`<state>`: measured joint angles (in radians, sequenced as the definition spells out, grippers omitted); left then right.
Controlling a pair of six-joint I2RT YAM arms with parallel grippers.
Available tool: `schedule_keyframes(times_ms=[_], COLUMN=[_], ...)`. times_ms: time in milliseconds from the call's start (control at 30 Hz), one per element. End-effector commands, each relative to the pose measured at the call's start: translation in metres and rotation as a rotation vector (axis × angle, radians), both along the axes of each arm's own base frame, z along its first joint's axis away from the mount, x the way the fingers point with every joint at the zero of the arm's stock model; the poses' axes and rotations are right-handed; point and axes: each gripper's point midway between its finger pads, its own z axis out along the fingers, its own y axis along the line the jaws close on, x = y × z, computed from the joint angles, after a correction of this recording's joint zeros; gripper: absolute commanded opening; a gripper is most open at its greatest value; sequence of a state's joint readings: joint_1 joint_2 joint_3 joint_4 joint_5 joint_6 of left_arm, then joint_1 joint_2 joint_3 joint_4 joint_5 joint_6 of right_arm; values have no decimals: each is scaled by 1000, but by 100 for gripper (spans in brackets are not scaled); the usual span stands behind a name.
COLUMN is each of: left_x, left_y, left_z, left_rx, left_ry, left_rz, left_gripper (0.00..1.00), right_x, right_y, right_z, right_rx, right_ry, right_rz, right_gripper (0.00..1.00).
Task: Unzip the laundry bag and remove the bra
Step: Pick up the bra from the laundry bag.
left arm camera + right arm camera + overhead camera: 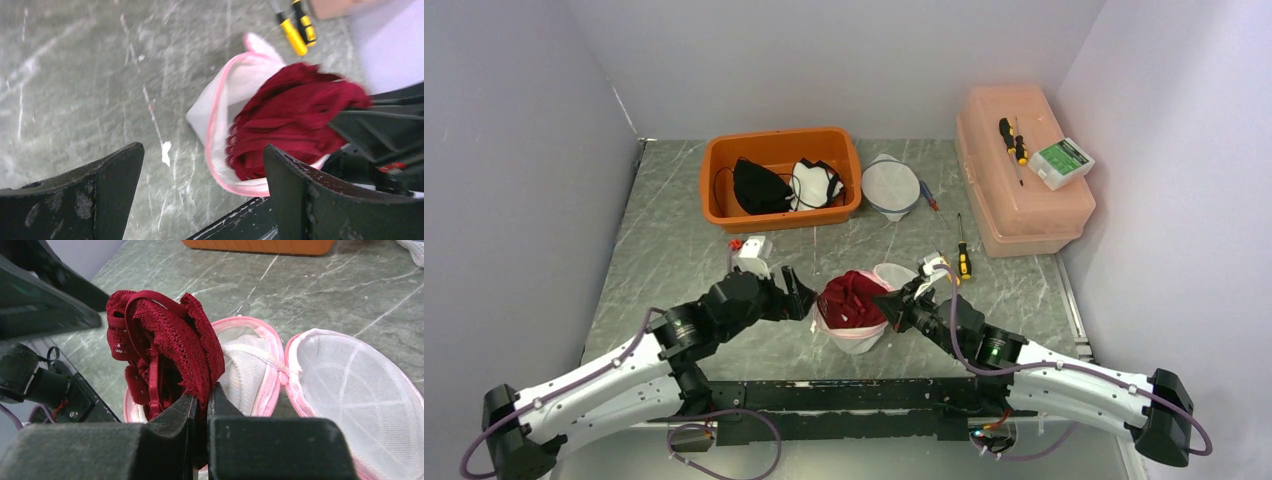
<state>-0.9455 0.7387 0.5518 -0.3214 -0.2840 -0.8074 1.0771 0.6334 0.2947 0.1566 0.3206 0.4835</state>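
The white mesh laundry bag point(854, 335) with pink trim lies unzipped mid-table, its two halves spread apart point(350, 390). A dark red lace bra point(852, 298) bulges up out of the nearer half point(165, 340). My right gripper point(896, 305) is shut on the bra's lace edge point(202, 397), coming in from the bag's right. My left gripper point(796, 292) hangs wide open just left of the bag, nothing between its fingers point(202, 165); the bag's pink rim point(215, 145) and the bra point(295, 125) lie just beyond its right finger.
An orange bin point(781, 176) holding black and white garments stands at the back. Beside it lies another white mesh bag point(890, 186). A pink lidded box point(1022, 170) with screwdrivers and a small carton sits back right. A yellow screwdriver point(963, 260) lies near the right arm.
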Motion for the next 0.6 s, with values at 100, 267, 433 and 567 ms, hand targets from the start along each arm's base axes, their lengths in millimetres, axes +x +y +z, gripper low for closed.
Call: schedule_keyframes(times_ms=[100,267,433,567], left_x=[-7,-20,-19,-14], left_y=[-37,-79,-106,-113], left_z=[94,90,65,56], left_rx=[5,82,173,145], left_ry=[-430,-454,-363,-337], left_rz=[-383,-690,-867,-923], left_gripper=[94,94,94,94], right_x=[-7,-11,-12,-14], right_y=[0,3,4,3], right_z=[2,-1,1,3], right_rx=[-18,-17,-21,-10], right_ry=[-64,-67,-78,-84], right_rz=[62,92,105,112], right_gripper=[0,0,0,0])
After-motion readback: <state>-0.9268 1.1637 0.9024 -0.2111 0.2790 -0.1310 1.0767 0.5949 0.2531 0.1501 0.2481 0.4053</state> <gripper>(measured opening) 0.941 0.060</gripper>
